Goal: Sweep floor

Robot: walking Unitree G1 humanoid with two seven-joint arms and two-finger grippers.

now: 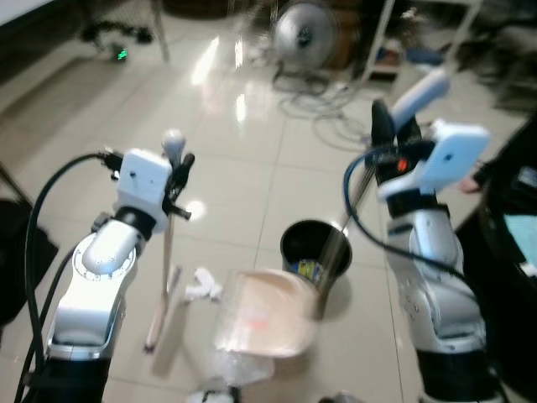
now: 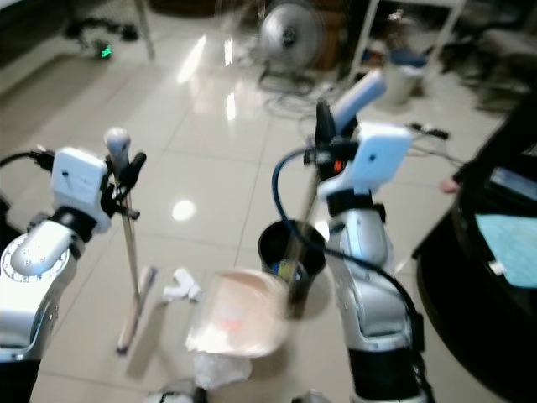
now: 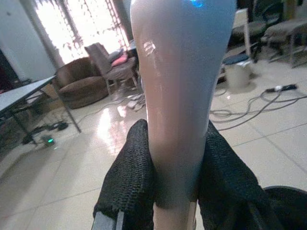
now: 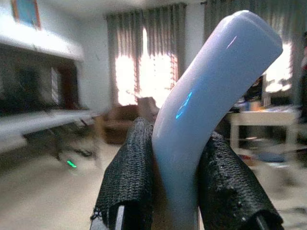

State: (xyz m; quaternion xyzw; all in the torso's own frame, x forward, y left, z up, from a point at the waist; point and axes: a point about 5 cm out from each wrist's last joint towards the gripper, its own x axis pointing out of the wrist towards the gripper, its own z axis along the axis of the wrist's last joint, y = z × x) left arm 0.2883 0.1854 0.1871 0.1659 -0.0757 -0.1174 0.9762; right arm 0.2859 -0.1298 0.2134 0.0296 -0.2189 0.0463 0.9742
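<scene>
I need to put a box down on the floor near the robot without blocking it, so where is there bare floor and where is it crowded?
Bare tile lies ahead, between the two arms and short of the cables by the fan. Crowded: right before the robot, where the broom, crumpled paper, dustpan and black bin sit close together.

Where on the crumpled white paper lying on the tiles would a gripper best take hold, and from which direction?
Probably at the raised, bunched middle of the crumpled white paper, coming straight down from above with jaws spread across its narrow width. It lies flat on the floor beside the broom head, so a sideways approach offers no edge.
</scene>
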